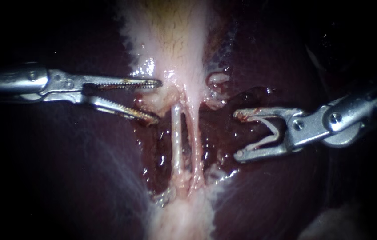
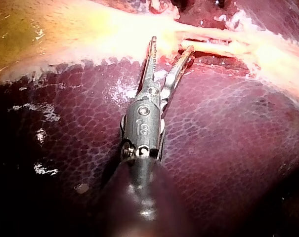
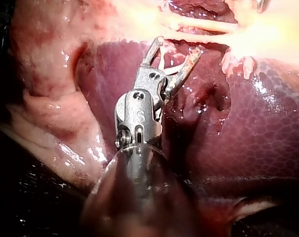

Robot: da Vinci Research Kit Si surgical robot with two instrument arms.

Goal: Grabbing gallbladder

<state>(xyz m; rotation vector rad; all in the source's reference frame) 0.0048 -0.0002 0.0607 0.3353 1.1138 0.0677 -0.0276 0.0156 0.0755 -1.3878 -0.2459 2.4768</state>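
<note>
1. Dark maroon, wet liver [image 1: 64, 178] fills the field on both sides. It carries everything, and a raw red window lies open along its middle cleft.
2. My left instrument [image 1: 158, 101] has long serrated steel jaws, moderately parted, with nothing gripped. The tips sit at the left edge of the window, just beside the gallbladder's narrow end. I cannot tell whether the upper tip already touches it.
3. My right instrument [image 1: 237, 134] has its jaws standing wide around a pale V-shaped clip [image 1: 264, 142] seated between them. It hangs over bare liver at the window's right edge, apart from the tubes.
4. Risk: two thin pale tubes [image 1: 176, 138] cross the window just past my lower left jaw. A bite taken too low would likely catch a tube instead of the sac, simply because they lie so close.
5. Risk: everything glistens wet. A shallow bite could slip off, and the teeth could tear a thin wall. A jaw tip driven too deep could gouge the liver beneath.
6. The task's thing is the soft, pale pink-white gallbladder [image 1: 175, 40], yellowish towards its broad end.
   - Its margins are frayed and whitish where it meets the liver.
   - It lies along the cleft from the liver's far edge and tapers into the window, where it draws down to the tubes.
   - Neither instrument has hold of it yet.
</note>
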